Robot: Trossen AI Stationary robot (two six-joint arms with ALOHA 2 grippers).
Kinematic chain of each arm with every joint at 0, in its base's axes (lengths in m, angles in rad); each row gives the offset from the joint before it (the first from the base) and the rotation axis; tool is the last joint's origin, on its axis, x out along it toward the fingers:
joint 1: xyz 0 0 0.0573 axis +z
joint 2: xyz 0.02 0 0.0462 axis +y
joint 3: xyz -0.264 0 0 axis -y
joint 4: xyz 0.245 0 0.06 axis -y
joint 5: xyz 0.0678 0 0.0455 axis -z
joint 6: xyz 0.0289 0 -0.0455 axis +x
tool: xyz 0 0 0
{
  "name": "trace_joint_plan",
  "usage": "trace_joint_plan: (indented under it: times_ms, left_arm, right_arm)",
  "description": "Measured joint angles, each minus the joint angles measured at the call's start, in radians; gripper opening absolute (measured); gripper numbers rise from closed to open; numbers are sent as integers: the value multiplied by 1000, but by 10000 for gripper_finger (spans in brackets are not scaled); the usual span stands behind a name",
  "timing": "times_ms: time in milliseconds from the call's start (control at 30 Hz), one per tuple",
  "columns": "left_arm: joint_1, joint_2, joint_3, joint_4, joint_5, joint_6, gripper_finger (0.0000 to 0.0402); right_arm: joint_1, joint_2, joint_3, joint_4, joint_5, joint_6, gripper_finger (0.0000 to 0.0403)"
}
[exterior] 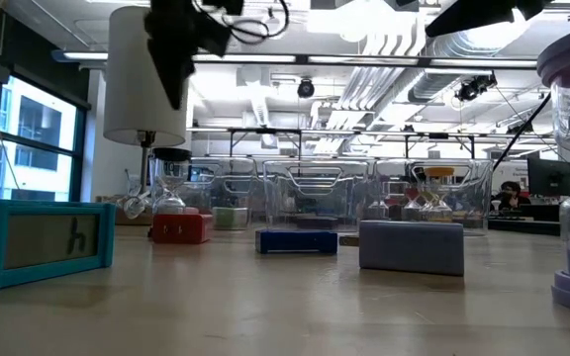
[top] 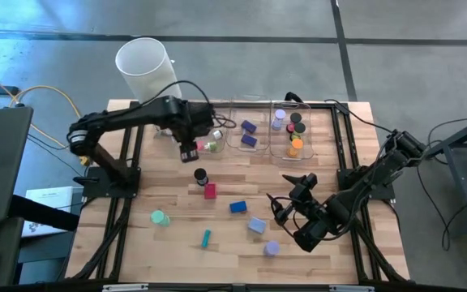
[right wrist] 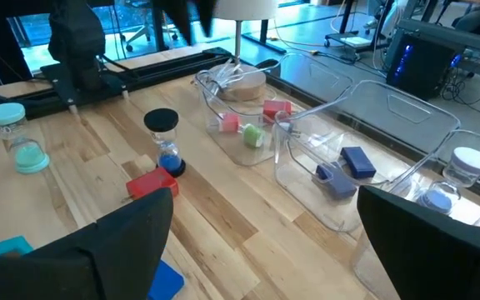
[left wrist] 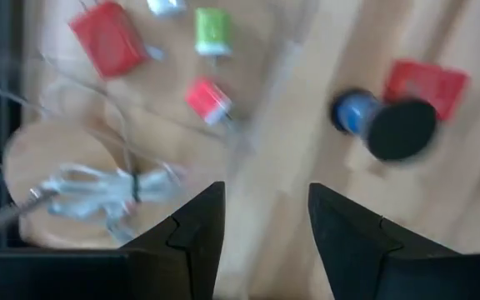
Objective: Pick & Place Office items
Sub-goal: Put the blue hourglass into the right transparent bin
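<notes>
Loose office items lie on the wooden table: a black-capped sand timer stands upright next to a red block [top: 210, 191], then a blue block [top: 237, 208], a lavender block [top: 256, 225], a lavender sand timer, a teal stick [top: 207, 237] and a green sand timer. My left gripper [top: 190, 150] hangs open and empty above the near edge of the left clear bin [top: 209, 134]; its wrist view shows bare wood between the fingers [left wrist: 198, 233]. My right gripper [top: 286, 191] is wide open and empty, high over the table's right middle, pointing toward the bins.
Three clear bins stand in a row at the far edge: the left holds red and green pieces [left wrist: 213, 29] and a cable bundle [left wrist: 98, 187], the middle [top: 250, 130] purple blocks, the right [top: 293, 130] several sand timers. A tall white cylinder [top: 144, 65] stands at the far left corner.
</notes>
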Motion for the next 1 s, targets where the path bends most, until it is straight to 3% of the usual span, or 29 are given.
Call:
trace_joint_plan:
  times_ms: [267, 533, 767, 1000]
  left_arm:
    - [-107, -71, -3, -37, 17, -60, 171]
    - [-172, -75, -23, -4, 23, -57, 241]
    - [-254, -75, -119, 59, 182, 27, 265]
    - [-343, -62, -229, 125, 10, -42, 265]
  right_arm:
    - [-1, 0, 0, 4, -3, 0, 370]
    - [-1, 0, 0, 24, -12, 0, 370]
    - [-1, 0, 0, 24, -37, 0, 370]
    - [-1, 0, 0, 24, -37, 0, 370]
